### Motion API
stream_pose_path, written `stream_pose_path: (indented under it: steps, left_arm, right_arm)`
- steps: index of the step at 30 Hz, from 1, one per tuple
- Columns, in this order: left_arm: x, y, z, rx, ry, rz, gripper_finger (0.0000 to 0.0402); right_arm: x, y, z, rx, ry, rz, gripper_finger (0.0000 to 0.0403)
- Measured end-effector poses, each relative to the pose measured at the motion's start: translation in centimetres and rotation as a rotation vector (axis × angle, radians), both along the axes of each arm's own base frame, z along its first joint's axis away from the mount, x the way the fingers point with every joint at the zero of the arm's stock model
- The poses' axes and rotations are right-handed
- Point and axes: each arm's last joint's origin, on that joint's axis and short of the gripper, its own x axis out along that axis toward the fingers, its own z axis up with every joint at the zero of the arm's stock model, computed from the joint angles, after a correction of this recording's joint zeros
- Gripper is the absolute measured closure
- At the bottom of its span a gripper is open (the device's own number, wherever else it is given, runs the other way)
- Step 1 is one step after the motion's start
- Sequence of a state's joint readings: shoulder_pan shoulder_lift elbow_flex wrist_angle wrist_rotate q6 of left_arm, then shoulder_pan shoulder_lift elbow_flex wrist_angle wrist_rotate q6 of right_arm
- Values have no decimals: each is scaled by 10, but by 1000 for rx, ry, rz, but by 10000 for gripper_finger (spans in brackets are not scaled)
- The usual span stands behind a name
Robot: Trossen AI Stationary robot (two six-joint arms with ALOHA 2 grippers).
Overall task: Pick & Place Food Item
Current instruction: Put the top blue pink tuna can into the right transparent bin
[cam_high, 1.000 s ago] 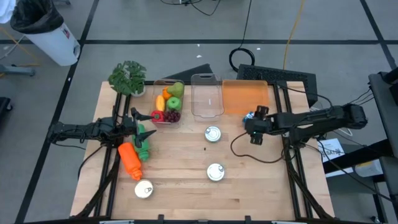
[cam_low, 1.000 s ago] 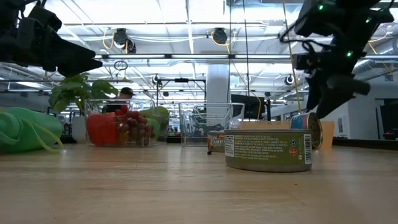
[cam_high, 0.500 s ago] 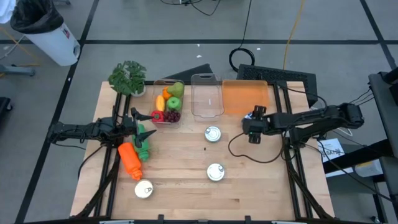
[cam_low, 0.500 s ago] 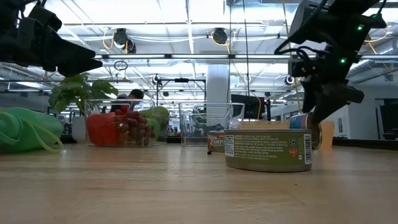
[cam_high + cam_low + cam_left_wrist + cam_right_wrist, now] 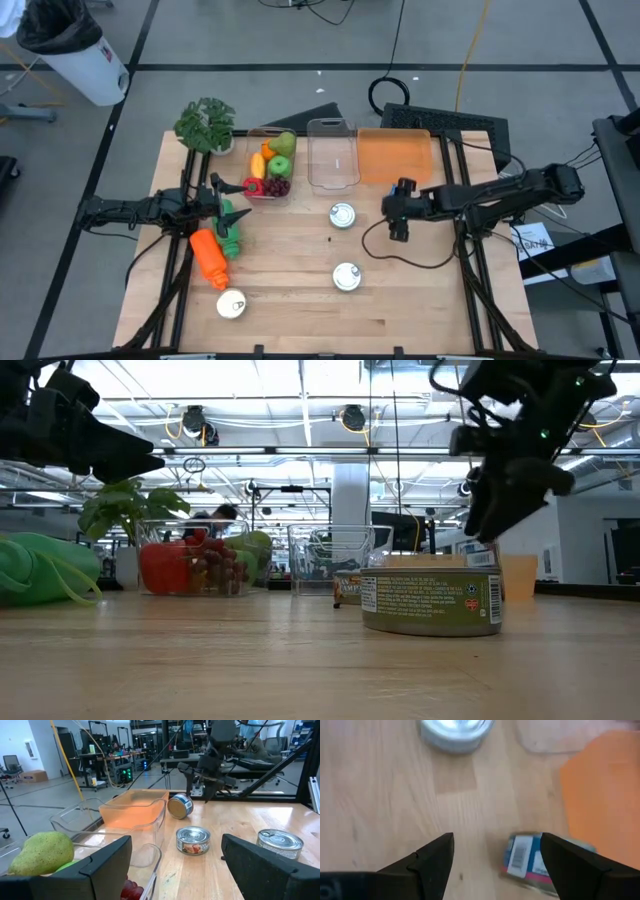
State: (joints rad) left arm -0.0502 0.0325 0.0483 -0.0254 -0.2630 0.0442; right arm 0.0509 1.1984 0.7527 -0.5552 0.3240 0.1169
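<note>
The left gripper (image 5: 215, 203) waits open at the table's left. Right of the upright tin (image 5: 342, 214), the right gripper (image 5: 399, 228) hangs open and empty over a toppled can (image 5: 530, 862) (beside the orange bin (image 5: 394, 156)); straddle its sides squarely before closing.

Right pincer (image 5: 398, 212) has shifted leftward toward the can (image 5: 343, 214)

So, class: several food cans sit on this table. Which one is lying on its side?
The can with the blue-and-pink label beside the orange container, under the right gripper. The others stand upright, lids up.
</note>
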Motion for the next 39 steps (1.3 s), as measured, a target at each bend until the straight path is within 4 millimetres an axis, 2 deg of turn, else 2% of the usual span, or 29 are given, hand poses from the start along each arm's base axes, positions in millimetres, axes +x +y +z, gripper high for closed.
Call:
stream_pose_path:
  steps: [6,9,15,19,22,27,32,39]
  left_arm:
    - [0,0,0,1,0,0,78]
    - [0,0,0,2,1,0,78]
    - [0,0,0,2,1,0,78]
    - [0,0,0,3,0,0,78]
    - [0,0,0,2,0,0,78]
    - [0,0,0,3,1,0,78]
    - [0,0,0,3,1,0,78]
    - [0,0,0,3,0,0,78]
  right_arm:
    - [7,4,22,25,-61,-68,120]
    - [3,2,29,-3,-66,-230,125]
    - [-5,-5,40,121,-106,-601,130]
    - [-11,-9,38,206,-137,-840,128]
    - [-13,-12,34,253,-163,-946,124]
    - [-14,-16,20,271,-193,-1007,113]
    - [-7,-19,4,336,-318,-1004,100]
    - [-15,-27,-11,340,-312,-1115,98]
